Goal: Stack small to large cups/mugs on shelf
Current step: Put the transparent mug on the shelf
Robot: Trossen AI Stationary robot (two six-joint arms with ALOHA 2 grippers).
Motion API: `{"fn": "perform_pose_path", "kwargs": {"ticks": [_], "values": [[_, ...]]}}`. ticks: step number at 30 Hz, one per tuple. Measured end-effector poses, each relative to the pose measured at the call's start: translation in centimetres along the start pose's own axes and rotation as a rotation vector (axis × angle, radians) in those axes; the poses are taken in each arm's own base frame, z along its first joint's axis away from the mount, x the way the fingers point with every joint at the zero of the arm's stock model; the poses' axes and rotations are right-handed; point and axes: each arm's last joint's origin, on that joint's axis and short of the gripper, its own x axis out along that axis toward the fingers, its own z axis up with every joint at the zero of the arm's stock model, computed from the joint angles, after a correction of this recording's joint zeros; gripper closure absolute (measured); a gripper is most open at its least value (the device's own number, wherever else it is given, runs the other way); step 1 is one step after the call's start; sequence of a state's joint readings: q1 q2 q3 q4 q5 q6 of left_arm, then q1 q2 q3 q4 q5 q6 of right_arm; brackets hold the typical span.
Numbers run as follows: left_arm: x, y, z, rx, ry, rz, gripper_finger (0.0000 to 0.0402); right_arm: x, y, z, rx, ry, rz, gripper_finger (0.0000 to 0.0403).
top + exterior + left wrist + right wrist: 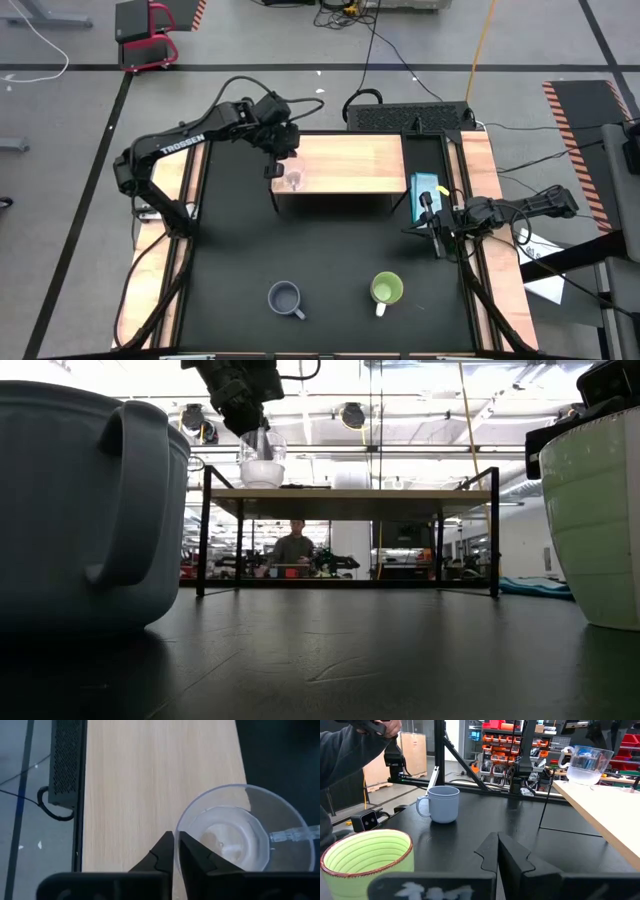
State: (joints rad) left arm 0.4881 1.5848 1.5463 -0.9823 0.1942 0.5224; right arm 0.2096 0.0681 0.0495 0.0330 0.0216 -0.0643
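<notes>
Left tool [174, 851] is up over the shelf [345, 165], at its left end. In the left wrist view its two dark fingers [162, 851] stand almost together with the glass cup's rim in the thin slit between them, so it looks like a light pinch on that rim; whether the grip is firm I can't tell. The small clear glass cup [240, 832] stands upright on the light-wood board, near the front left corner, its clear handle pointing away from the tool. From the low view the cup [262, 460] sits on the shelf top with the left tool [245, 405] coming down onto it from above.

Over to the right tool [497, 851]: fingers pressed together, nothing between them, parked by the worktop's right edge, just off the shelf's right end, near a folded teal cloth [425, 192].

Out on the black worktop [330, 250], two mugs wait along the front. The grey-blue mug [285, 298] sits left of centre, handle toward the front right. The lime-green mug [386, 289] stands just to its right, white handle toward the front edge. The two are apart, both upright, both well clear of the shelf.

A person [294, 546] is seated in the room beyond, seen under the shelf.
</notes>
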Motion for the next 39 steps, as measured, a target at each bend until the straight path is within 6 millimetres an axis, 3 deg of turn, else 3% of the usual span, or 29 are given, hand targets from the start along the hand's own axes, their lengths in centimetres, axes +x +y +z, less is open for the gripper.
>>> {"fn": "perform_pose_path", "kwargs": {"ticks": [8, 28, 39], "values": [[0.23, -0.09, -0.14, -0.004, 0.017, -0.01, 0.0354, 0.0, 0.0, 0.0, 0.0, 0.0, 0.0, 0.0403], [-0.29, -0.54, 0.19, 0.013, -0.006, -0.003, 0.0351, 0.0, 0.0, 0.0, 0.0, 0.0, 0.0, 0.0403], [-0.52, -0.96, 0.35, 0.029, -0.007, 0.0, 0.032, 0.0, 0.0, 0.0, 0.0, 0.0, 0.0, 0.0403]]}}
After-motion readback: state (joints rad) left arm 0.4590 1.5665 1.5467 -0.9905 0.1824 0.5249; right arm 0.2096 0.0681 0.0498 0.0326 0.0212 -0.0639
